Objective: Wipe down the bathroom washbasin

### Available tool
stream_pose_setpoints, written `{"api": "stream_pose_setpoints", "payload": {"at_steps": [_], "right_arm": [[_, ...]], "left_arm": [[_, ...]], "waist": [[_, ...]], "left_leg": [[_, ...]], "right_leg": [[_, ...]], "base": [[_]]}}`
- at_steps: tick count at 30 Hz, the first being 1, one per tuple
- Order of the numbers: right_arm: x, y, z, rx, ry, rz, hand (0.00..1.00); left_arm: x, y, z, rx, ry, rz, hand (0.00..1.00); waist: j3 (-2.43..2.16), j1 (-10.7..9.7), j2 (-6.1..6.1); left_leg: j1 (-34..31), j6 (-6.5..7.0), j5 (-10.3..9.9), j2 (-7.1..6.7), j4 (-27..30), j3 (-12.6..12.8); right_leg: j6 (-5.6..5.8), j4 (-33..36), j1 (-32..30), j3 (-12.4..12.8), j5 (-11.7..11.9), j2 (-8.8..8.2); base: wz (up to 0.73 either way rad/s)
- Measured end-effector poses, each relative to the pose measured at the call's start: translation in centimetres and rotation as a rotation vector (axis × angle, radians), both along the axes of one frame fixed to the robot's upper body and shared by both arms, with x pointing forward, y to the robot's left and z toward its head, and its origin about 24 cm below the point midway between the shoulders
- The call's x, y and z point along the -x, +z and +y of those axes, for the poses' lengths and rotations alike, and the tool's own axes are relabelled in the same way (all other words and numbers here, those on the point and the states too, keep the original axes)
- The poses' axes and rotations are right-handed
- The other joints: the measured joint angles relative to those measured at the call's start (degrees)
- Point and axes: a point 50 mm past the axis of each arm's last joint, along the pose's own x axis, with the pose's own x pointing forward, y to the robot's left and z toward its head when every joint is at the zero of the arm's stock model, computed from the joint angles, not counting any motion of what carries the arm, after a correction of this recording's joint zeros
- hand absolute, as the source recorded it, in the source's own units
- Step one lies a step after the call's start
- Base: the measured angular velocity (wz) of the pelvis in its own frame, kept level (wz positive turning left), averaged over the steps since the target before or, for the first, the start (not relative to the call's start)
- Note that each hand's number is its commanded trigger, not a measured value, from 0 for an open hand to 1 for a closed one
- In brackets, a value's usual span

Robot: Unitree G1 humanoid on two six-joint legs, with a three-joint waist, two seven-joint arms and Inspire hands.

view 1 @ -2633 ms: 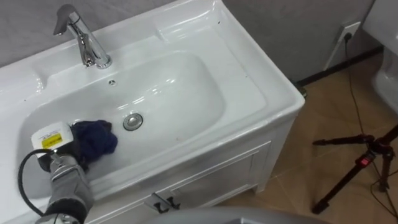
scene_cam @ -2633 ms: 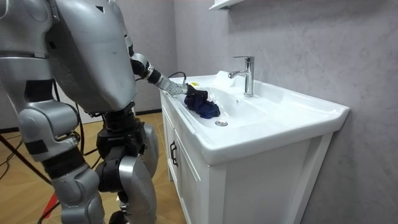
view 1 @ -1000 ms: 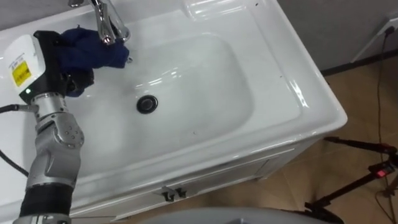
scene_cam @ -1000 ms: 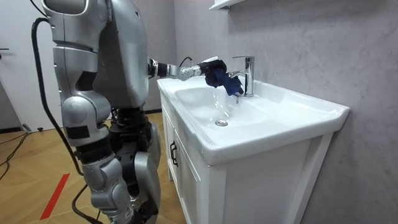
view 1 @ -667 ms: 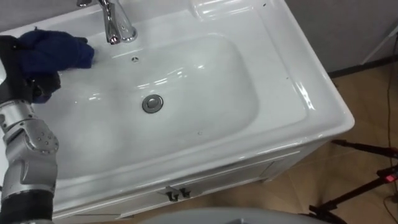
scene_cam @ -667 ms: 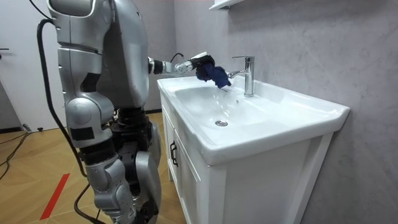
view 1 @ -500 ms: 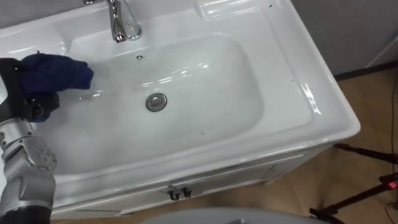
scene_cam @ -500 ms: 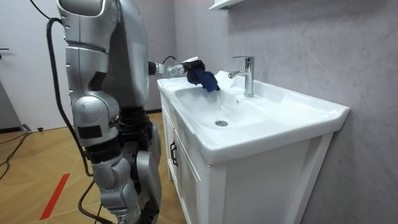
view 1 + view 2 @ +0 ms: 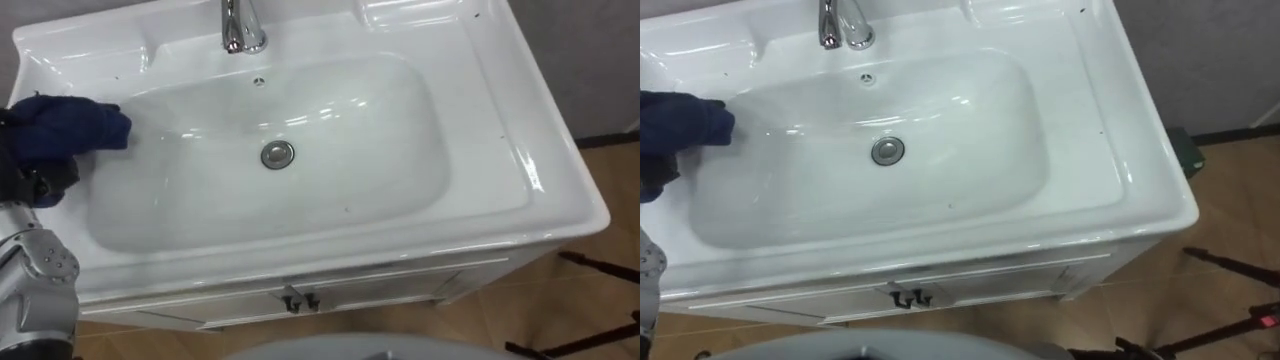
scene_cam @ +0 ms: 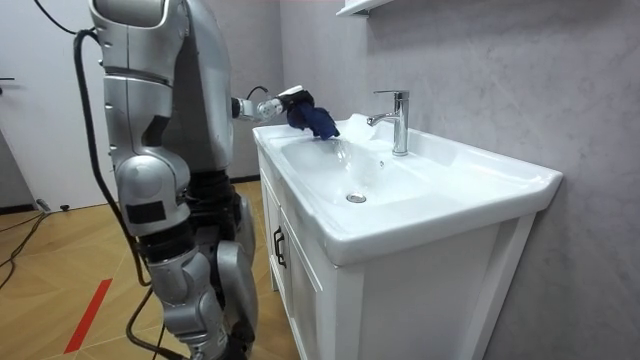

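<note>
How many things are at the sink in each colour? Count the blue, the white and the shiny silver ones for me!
Blue: 1, the cloth, held in the left hand
White: 1, the basin
Shiny silver: 2, the tap and the drain
Total: 4

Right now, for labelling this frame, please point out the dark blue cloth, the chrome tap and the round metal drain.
dark blue cloth (image 9: 70, 132), left eye view, middle of the bunched fabric.
chrome tap (image 9: 244, 36), left eye view, its base.
round metal drain (image 9: 277, 154), left eye view, its centre.
</note>
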Motion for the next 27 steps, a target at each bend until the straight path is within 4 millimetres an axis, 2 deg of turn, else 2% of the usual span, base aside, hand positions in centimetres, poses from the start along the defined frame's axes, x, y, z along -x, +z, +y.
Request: {"api": "stream_pose_setpoints", "payload": {"at_steps": [7,9,16,23,27], "right_arm": [[0.6,0.0,0.0,-0.003,-0.02,0.029,0.0],[0.9,0.0,0.0,0.0,-0.022,0.036,0.0],[1.3,-0.1,0.1,0.003,-0.028,0.055,0.0],[1.4,-0.1,0.1,0.0,-0.02,0.072,0.0],[1.6,-0.1,0.2,-0.008,-0.023,0.088,0.0]], "left_arm": [[0.3,0.3,0.6,-0.02,0.037,0.006,1.0],[0.5,0.5,0.9,-0.03,0.054,0.003,1.0],[0.9,0.6,1.6,-0.034,0.11,0.012,1.0],[1.3,0.4,1.9,-0.033,0.15,0.038,1.0],[2.3,-0.2,2.0,-0.027,0.168,0.082,1.0]], "waist": [[-0.67,0.27,0.05],[-0.73,0.43,-0.07],[-0.59,1.41,-0.06],[-0.43,1.4,-0.06],[-0.41,1.14,-0.12]], "left_leg": [[-0.55,0.0,0.01,0.02,0.22,0.09],[-0.56,0.0,0.01,0.0,0.22,0.09],[-0.6,0.0,0.01,-0.04,0.22,0.06],[-0.88,0.0,0.01,-0.04,0.22,0.04],[-0.96,0.0,0.01,-0.03,0.22,0.05]], "right_leg": [[0.09,0.24,-0.8,-0.28,-0.03,-0.01],[0.19,0.26,-0.78,-0.3,0.03,-0.02],[0.35,0.3,-0.75,-0.33,0.29,-0.06],[0.35,0.14,-0.9,-0.49,0.29,-0.08],[0.36,-0.04,-0.86,-1.01,0.28,-0.17]], "base": [[0.03],[0.04],[0.01],[0.0],[0.0]]}}
